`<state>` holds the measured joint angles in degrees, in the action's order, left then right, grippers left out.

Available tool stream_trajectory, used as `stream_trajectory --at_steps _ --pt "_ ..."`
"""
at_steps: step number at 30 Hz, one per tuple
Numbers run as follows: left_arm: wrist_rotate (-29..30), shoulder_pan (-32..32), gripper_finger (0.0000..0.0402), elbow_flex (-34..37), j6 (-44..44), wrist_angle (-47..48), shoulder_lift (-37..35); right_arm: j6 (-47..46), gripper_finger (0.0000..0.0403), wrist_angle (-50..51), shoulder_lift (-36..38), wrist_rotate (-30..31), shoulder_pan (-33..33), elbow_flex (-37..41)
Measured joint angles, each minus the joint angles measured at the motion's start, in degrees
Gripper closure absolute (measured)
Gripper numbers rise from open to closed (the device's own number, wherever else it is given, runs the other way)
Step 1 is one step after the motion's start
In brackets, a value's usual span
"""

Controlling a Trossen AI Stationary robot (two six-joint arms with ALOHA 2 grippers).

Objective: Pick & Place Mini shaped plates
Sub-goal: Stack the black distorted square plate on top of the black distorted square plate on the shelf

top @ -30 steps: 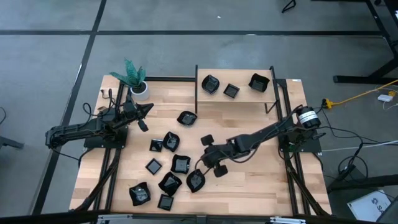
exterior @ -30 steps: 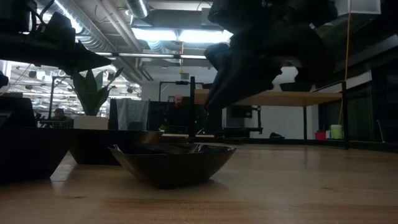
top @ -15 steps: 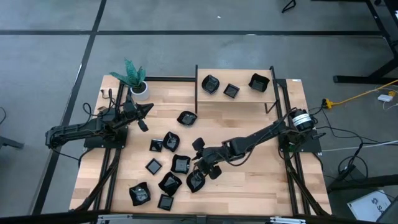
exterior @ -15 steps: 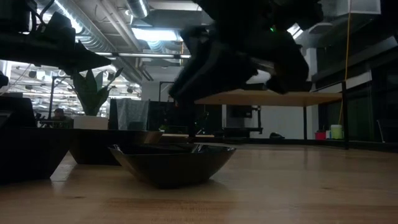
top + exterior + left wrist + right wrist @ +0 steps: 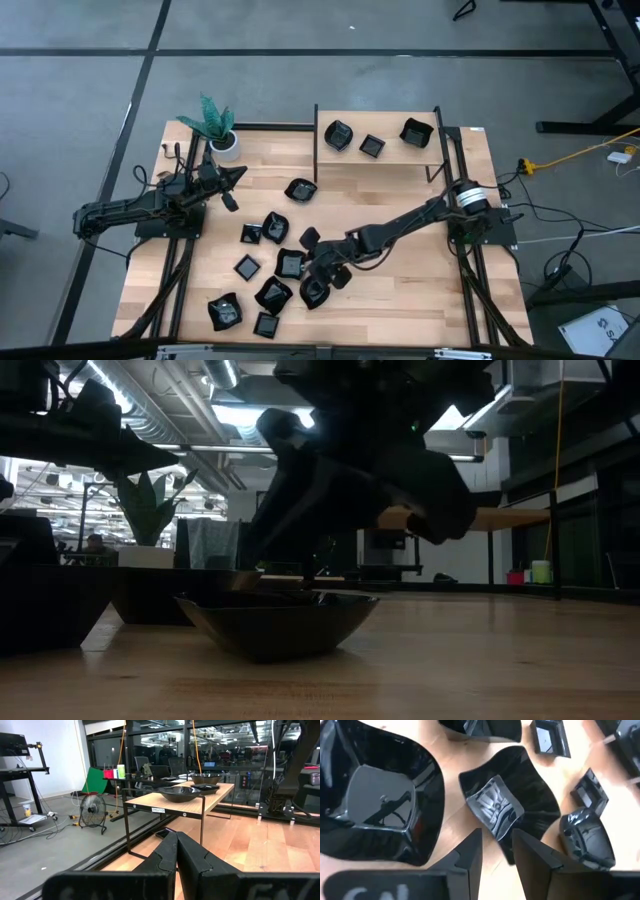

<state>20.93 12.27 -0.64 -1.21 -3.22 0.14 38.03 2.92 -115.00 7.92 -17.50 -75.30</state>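
The right gripper [image 5: 496,851] has its two dark fingers [image 5: 470,855] parted by a modest gap with nothing between them, poised just above the rim of a glossy black wavy-edged dish [image 5: 512,802] lying on the pale wooden desk [image 5: 400,290]. In the high view this gripper [image 5: 318,264] sits over the front-centre cluster of small glossy black shaped plates [image 5: 268,262], its arm reaching in from the right side of the desk. Beside the wavy dish lies a larger black squarish bowl [image 5: 375,795], with smaller square dishes beyond.

The step in hand looks like the approach for a pick: the fingers are open and lined up on the wavy dish's edge but not yet around it. The next move likely calls for lowering so that one finger goes inside the rim and the other outside, then closing; the neighbouring dishes lie close, so a careless descent could nudge them.

Three black dishes already rest on the raised wooden shelf with black metal legs [image 5: 380,160] at the back, probably the placing spot.

The left gripper [image 5: 176,851] waits near the white pot holding a green plant [image 5: 222,140], fingers pressed together and empty.
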Motion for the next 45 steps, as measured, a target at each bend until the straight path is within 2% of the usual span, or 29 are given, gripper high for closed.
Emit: stream_trajectory --at_steps 27,32,39,45 --pt "0.0 0.0 0.0398 0.0 0.0 0.0 0.0 4.7 0.0298 1.3 -3.9 0.1 0.7 -2.3" --pt "0.0 0.0 0.0398 0.0 0.0 0.0 0.0 4.9 0.0323 1.7 -3.9 0.6 0.9 -2.6" --pt "0.0 0.0 0.0398 0.0 0.0 0.0 0.0 4.8 0.0392 2.1 -3.9 1.5 1.0 -2.6" --pt "0.0 0.0 0.0398 0.0 0.0 0.0 0.0 4.3 0.039 2.7 -3.5 2.2 1.2 -2.6"
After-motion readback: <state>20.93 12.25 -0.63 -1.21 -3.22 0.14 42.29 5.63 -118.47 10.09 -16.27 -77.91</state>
